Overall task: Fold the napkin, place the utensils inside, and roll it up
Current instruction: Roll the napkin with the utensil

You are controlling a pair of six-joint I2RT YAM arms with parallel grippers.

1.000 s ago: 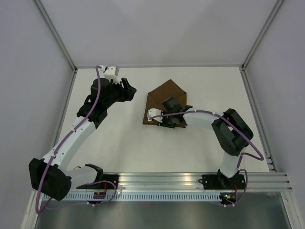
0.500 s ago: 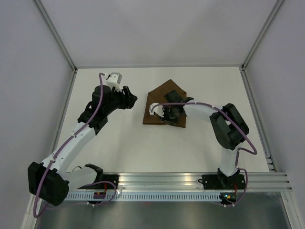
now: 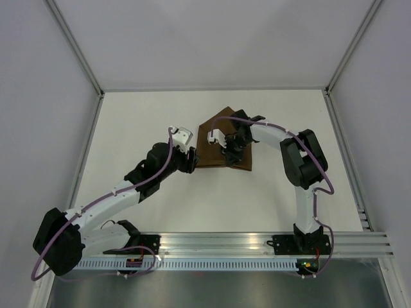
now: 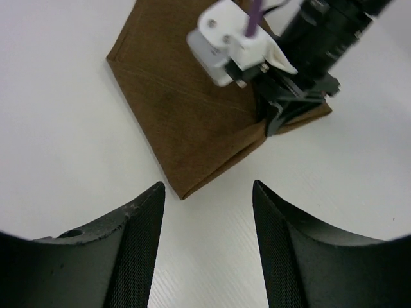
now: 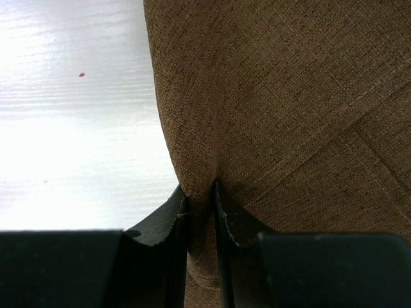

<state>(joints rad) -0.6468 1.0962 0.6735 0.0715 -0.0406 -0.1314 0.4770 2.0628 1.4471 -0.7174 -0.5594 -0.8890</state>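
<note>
1. Dark-brown napkin (image 3: 207, 146): folded flat, diagonal creases showing, lying on the white worktop (image 3: 276, 186) around its middle, between the 2 arms.
2. Black right claw (image 3: 231, 156): narrow, 2 fingers pinching a raised ridge of the napkin (image 5: 289, 96) close to the cloth's edge; fabric bunched in the slit between them.
3. Black left claw (image 4: 207, 187): wide, nothing between its 2 fingers; poised over bare worktop just beside a corner of the napkin (image 4: 186, 122), not touching the cloth.
</note>
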